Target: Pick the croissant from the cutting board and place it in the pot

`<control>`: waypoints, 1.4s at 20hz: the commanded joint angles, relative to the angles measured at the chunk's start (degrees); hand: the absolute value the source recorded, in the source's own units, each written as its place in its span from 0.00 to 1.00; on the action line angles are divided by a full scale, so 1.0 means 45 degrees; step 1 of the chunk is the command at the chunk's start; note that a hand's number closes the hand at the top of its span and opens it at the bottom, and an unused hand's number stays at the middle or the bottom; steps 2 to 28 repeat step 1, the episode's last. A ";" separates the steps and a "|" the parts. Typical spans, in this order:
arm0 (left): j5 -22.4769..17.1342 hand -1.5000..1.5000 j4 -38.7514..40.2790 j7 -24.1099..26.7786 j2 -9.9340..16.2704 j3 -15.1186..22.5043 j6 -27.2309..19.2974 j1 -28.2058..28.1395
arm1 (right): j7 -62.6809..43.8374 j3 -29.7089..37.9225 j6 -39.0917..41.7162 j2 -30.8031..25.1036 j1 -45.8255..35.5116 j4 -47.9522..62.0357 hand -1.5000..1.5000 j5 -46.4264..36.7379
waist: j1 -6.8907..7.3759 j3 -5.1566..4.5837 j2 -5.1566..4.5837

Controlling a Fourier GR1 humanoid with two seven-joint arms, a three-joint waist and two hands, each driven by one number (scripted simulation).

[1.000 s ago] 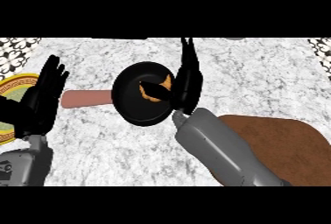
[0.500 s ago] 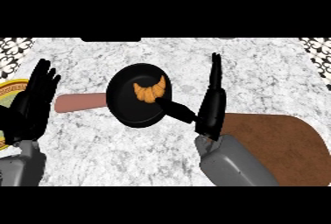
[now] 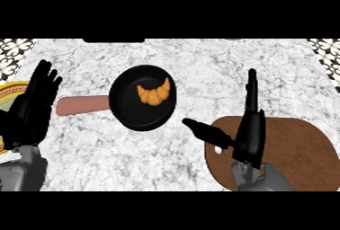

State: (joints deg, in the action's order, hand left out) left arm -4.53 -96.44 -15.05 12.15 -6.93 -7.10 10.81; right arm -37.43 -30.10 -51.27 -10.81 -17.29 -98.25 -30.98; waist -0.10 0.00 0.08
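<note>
Fingers of the right robot hand (image 3: 249, 130) stand straight and released, thumb jutting left toward the pot, and it holds nothing above the near-left edge of the brown cutting board (image 3: 299, 148) on the marbled worktop (image 3: 199, 58). Up and to its left, the croissant (image 3: 154, 92) lies inside the black pot (image 3: 136, 114), whose pinkish handle (image 3: 79, 104) points left. Beyond that handle, the left robot hand (image 3: 33, 108) rests open, fingers up, at the view's left edge, partly over a yellow-rimmed plate (image 3: 15, 87).
</note>
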 commanded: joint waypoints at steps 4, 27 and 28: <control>0.0087 0.50 0.1056 0.0158 -0.0121 -0.0114 -0.0013 0.0885 | 0.1784 0.0136 0.0242 0.0174 0.1015 0.0216 0.00 0.0637 | -0.0002 0.0002 -0.0027; 0.0087 0.50 0.1056 0.0158 -0.0121 -0.0114 -0.0013 0.0885 | 0.1784 0.0136 0.0242 0.0174 0.1015 0.0216 0.00 0.0637 | -0.0002 0.0002 -0.0027; 0.0087 0.50 0.1056 0.0158 -0.0121 -0.0114 -0.0013 0.0885 | 0.1784 0.0136 0.0242 0.0174 0.1015 0.0216 0.00 0.0637 | -0.0002 0.0002 -0.0027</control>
